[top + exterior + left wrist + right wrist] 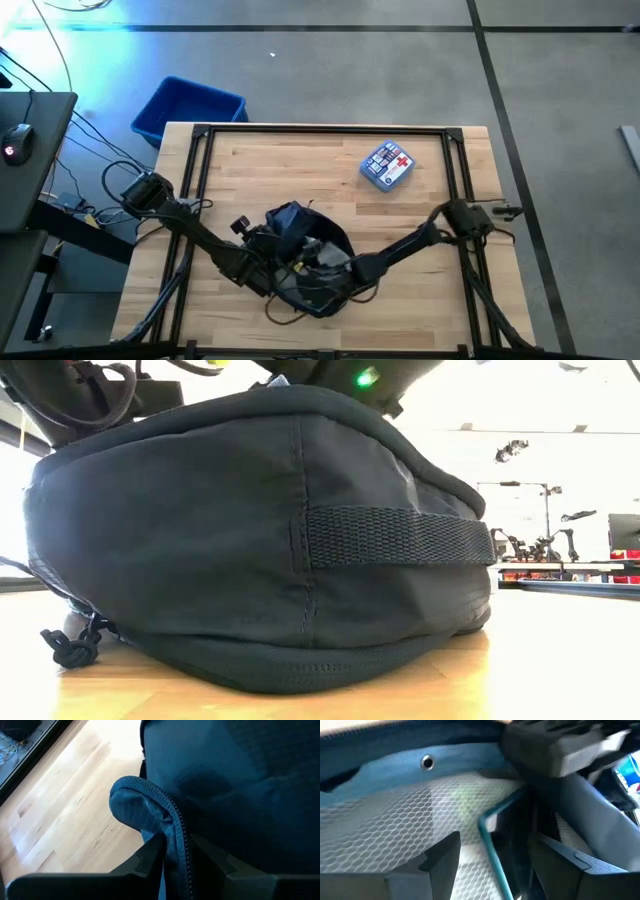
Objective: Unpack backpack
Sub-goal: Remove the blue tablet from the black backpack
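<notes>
The backpack (305, 262) lies on the table (300, 165), at its near-middle, well apart from the small pouch (387, 165) with a red cross. The left gripper (175, 851) stands at the backpack's left side, jaws pinching its zippered edge. The right gripper (492, 851) reaches inside the backpack, jaws parted over white mesh lining (395, 825), holding nothing.

Right gripper (492, 857) tips buried inside backpack (260, 540); its contents blurred. Low view cuts off both arms above.
</notes>
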